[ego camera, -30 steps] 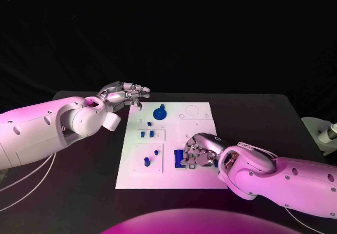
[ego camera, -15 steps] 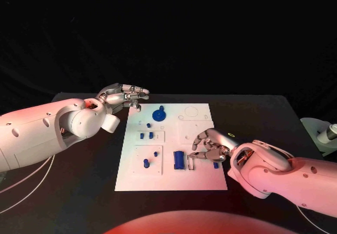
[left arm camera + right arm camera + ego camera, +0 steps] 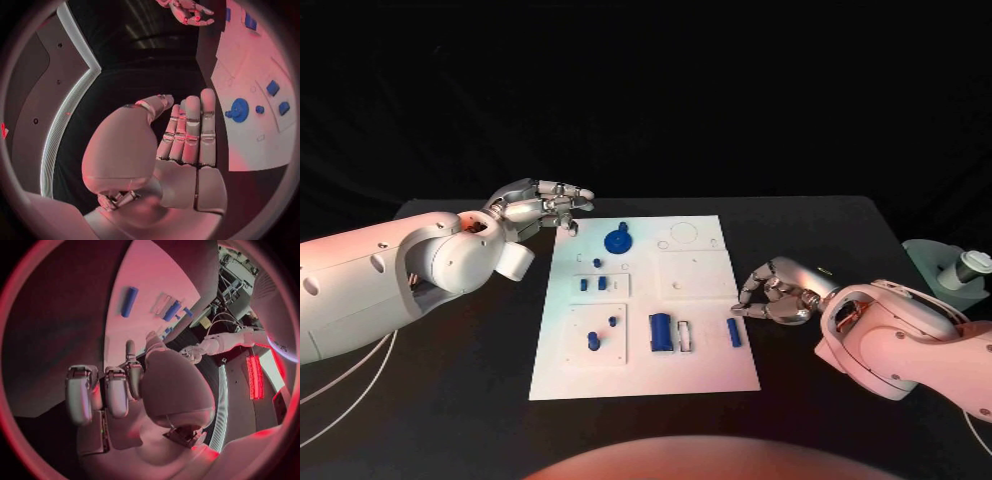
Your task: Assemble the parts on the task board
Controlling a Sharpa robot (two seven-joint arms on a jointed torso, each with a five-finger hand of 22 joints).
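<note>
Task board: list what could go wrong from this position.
1. The small blue bar lies loose on the task board, close to its right edge; a hand returning from that side might nudge it off.
2. The right hand hangs off the board with fingers curled and nothing in them, so it must open before any pick.
3. The left hand hovers at the board's far corner near the blue gear; a careless sweep could disturb it.

White board, blue parts, black desk.
The task board (image 3: 689, 370) is plain white, faintly outlined with recesses; on it sit blue parts: a round blue gear (image 3: 619, 240), a blue block (image 3: 662, 331) and a slim blue bar (image 3: 734, 332). The desk (image 3: 459, 400) is black. Both arms are white, the left hand (image 3: 542, 206) and right hand (image 3: 776, 291) silver.
</note>
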